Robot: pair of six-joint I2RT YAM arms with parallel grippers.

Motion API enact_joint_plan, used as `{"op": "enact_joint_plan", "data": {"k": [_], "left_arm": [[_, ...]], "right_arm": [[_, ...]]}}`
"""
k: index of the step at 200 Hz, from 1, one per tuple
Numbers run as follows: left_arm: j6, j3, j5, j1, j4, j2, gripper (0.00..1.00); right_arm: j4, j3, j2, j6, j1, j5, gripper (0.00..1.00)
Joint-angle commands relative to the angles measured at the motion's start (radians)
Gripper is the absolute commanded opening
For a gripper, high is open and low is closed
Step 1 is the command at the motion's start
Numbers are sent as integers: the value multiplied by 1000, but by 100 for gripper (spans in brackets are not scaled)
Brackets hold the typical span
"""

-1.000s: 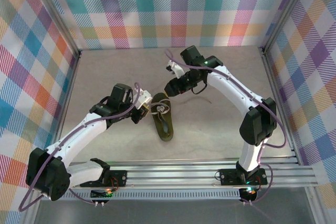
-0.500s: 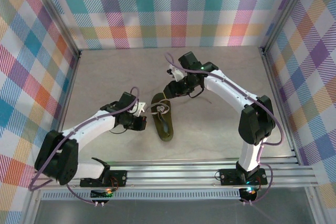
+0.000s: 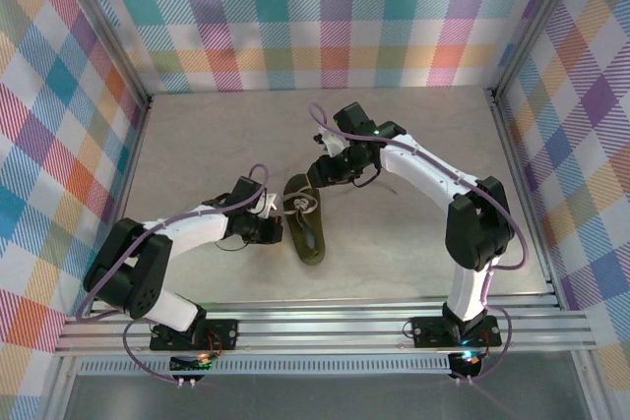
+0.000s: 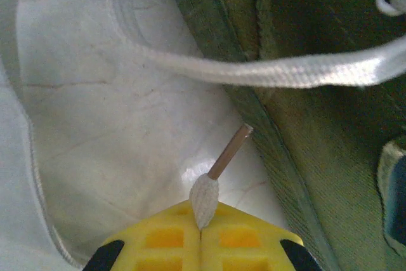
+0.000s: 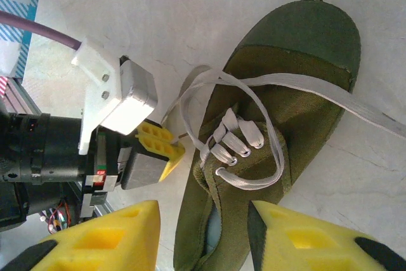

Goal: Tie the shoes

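Olive-green shoe (image 3: 307, 233) is lying on the pale table (image 3: 197, 135) near the middle, toe pointing toward the back wall, heel toward the arm bases. Cream laces (image 3: 299, 206) are sitting loose and untied over the upper. In the right wrist view the laces (image 5: 231, 138) are looping across the shoe (image 5: 285, 93), with one strand running off over the table. Left gripper (image 3: 264, 228) is sitting low just left of the shoe, fingers clenched on a lace end (image 4: 204, 198). The brown tip (image 4: 229, 152) is poking out toward the shoe's side. Right gripper (image 3: 320, 169) is hovering at the toe end, released, grasping nothing. Its yellow fingers (image 5: 108, 236) are standing apart with the shoe showing between them; contact with the shoe is unclear. Checkered walls (image 3: 325, 17) are surrounding the table.
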Motion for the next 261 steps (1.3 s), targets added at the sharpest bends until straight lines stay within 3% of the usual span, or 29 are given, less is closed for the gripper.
{"op": "enact_joint_plan", "data": {"k": [1, 86, 159, 261], "left_arm": [[31, 18, -12, 8, 53, 32, 0], [85, -52, -74, 9, 174, -118, 0], [131, -66, -38, 8, 299, -49, 0], [152, -176, 15, 6, 576, -110, 0]], "right_arm": [[14, -5, 19, 8, 8, -7, 41], [28, 30, 70, 32, 14, -23, 40], [114, 52, 143, 166, 28, -44, 42], [155, 129, 255, 256, 69, -81, 42]]}}
